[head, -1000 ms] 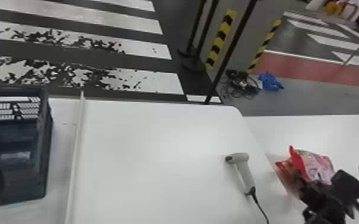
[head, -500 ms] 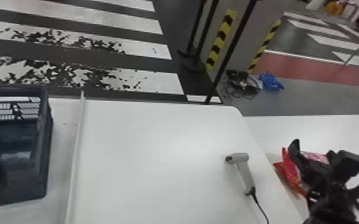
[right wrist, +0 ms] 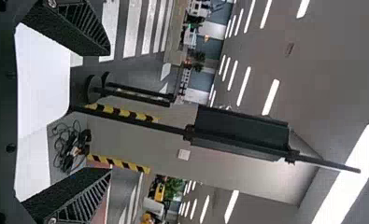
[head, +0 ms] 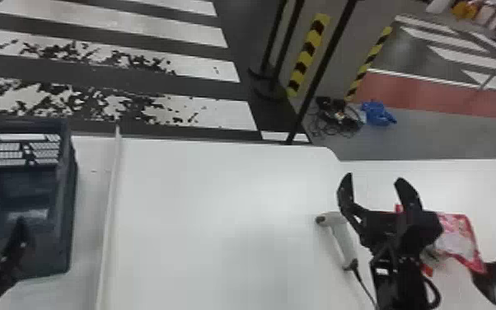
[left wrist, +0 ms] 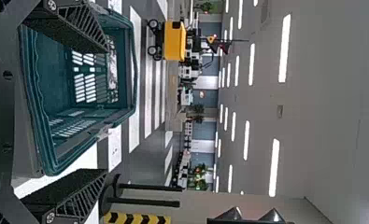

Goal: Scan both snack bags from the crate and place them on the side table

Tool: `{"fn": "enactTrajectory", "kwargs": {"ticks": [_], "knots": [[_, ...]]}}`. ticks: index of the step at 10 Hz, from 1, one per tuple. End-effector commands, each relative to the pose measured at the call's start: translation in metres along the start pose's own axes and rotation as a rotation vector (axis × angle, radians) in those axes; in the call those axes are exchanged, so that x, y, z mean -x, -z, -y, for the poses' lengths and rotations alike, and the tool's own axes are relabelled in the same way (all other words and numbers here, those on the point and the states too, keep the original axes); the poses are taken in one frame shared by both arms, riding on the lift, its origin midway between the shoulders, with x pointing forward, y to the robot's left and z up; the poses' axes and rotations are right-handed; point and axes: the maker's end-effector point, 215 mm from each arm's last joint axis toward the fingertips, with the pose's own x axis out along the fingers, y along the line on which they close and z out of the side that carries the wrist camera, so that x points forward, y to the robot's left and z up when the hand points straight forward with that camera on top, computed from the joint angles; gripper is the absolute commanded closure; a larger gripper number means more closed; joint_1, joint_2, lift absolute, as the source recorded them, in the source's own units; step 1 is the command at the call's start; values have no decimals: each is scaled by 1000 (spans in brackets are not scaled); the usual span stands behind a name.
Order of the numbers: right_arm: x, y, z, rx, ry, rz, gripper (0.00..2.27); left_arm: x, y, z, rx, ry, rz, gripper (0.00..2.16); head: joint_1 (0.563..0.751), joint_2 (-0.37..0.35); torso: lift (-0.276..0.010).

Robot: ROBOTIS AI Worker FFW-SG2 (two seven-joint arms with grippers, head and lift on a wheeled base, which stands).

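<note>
My right gripper [head: 377,193] stands open and holds nothing, above the seam between the white table [head: 214,214] and the side table [head: 482,177]. In the right wrist view, that gripper [right wrist: 108,112] has its fingers wide apart. A red-and-white snack bag [head: 457,237] lies on the side table, partly behind the right arm. The handheld scanner [head: 342,239] lies just left of that arm. My left gripper [head: 20,239] is over the near part of the dark crate [head: 72,206]. In the left wrist view, the left gripper [left wrist: 105,112] is open, with the crate [left wrist: 131,70] beyond its fingers.
A raised white strip [head: 110,214] runs along the table between crate and scanner. The scanner's cable [head: 364,284] trails toward the near edge. A black pole [head: 321,74] rises behind the table. Cables [head: 335,117] and a blue item [head: 377,112] lie on the floor.
My right gripper has moved left from over the snack bag toward the scanner, leaving the bag on the side table. The left arm has shifted little.
</note>
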Motion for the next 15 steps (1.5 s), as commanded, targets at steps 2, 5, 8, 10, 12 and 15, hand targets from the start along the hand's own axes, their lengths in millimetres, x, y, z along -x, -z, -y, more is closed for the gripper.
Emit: {"fn": "enactTrajectory", "kwargs": {"ticks": [2, 5, 8, 10, 12, 15], "knots": [[24, -5, -82, -29, -89, 23, 43, -4, -5, 22, 5, 10, 10, 83, 695, -231, -98], [51, -2, -131, -42, -145, 14, 46, 2, -1, 41, -15, 8, 0, 83, 695, -172, -98], [84, 4, -160, -36, -197, 2, 46, 13, 1, 43, -27, -1, -12, 83, 695, -129, -98], [101, 5, -174, -55, -217, -4, 46, 22, -5, 37, -42, -13, -12, 83, 695, -98, -98], [103, 3, -166, -58, -193, -8, 46, 32, -17, 32, -78, -11, -20, 83, 695, -70, -98], [99, 7, -159, -77, -175, -63, 46, 32, -23, 26, -97, -17, -39, 83, 695, -68, -98]]}}
